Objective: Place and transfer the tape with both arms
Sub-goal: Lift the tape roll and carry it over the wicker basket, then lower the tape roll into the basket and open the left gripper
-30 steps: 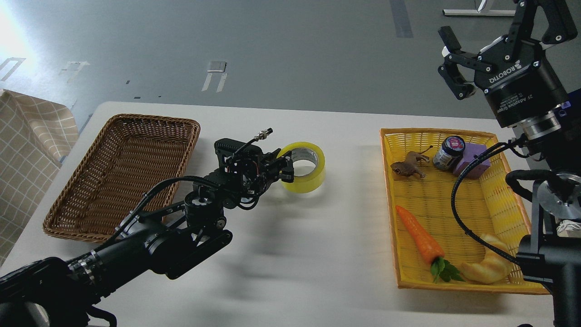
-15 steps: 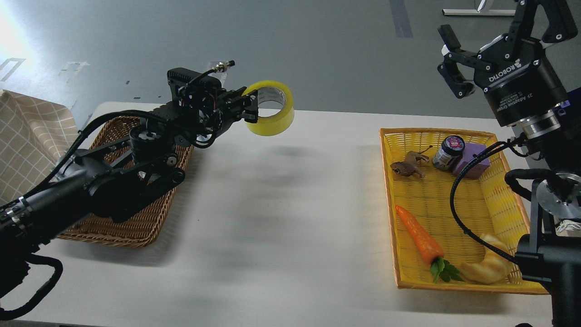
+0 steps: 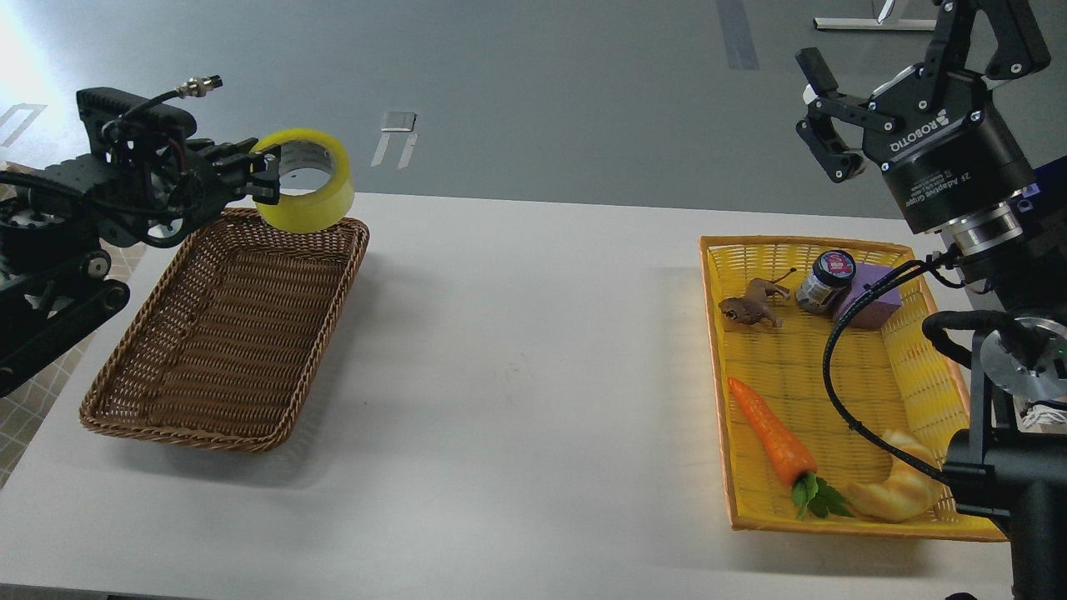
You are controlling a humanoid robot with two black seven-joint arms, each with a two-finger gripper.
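The tape [image 3: 310, 200] is a yellow-green ring with a grey-white core. My left gripper [image 3: 263, 179] is shut on its left wall and holds it in the air above the far right corner of the brown wicker basket [image 3: 167, 400]. My left arm comes in from the left edge, over the basket's left side. My right gripper [image 3: 821, 117] is open and empty, raised high at the upper right, above the far end of the yellow basket [image 3: 725, 467].
The yellow basket holds a toy animal [image 3: 750, 304], a dark jar [image 3: 825, 282], a purple block [image 3: 871, 300], a carrot [image 3: 771, 433] and a croissant [image 3: 896, 492]. A checked cloth [image 3: 17, 417] hangs at the left table edge. The white table [image 3: 517, 375] lies between the baskets.
My left gripper has lifted the tape off the table's middle and carried it up and left, over the brown basket's far corner. My right arm has barely moved.
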